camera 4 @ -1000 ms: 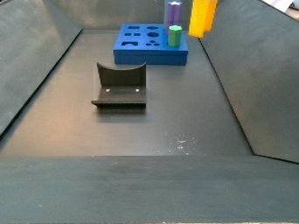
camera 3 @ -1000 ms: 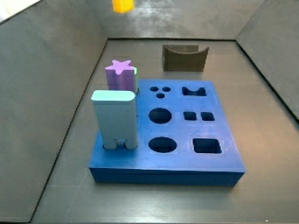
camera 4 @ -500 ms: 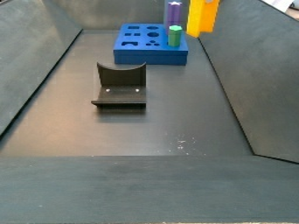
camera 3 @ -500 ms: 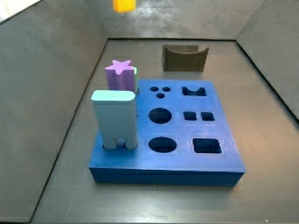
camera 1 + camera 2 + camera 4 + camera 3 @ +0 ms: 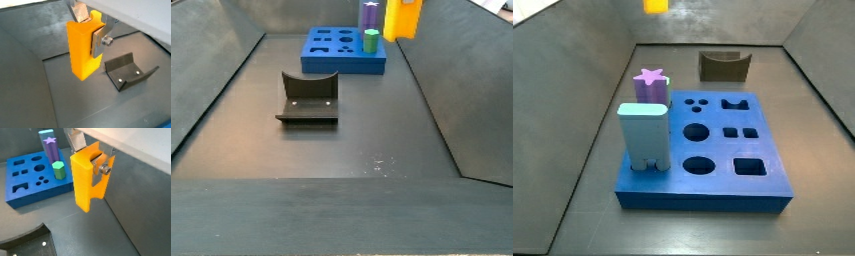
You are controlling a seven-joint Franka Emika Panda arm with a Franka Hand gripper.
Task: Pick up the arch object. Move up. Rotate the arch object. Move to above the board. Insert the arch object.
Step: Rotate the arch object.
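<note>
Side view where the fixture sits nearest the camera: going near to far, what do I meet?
Fixture → arch object, held up off the floor over to the right by the hand, itself out of view here → board.

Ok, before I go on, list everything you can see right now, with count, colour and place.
Tall yellow-orange plastic arch object: one, held in the air off the floor, beside the board.
Thick blue rectangular board: one, on the floor, with open holes.
Purple star-topped peg: one, upright in the board.
Pale green-topped block: one, upright in the board.
Dark L-shaped fixture: one, on the floor apart from the board.
Gripper: one, silver fingers shut on the arch object's upper part.
</note>
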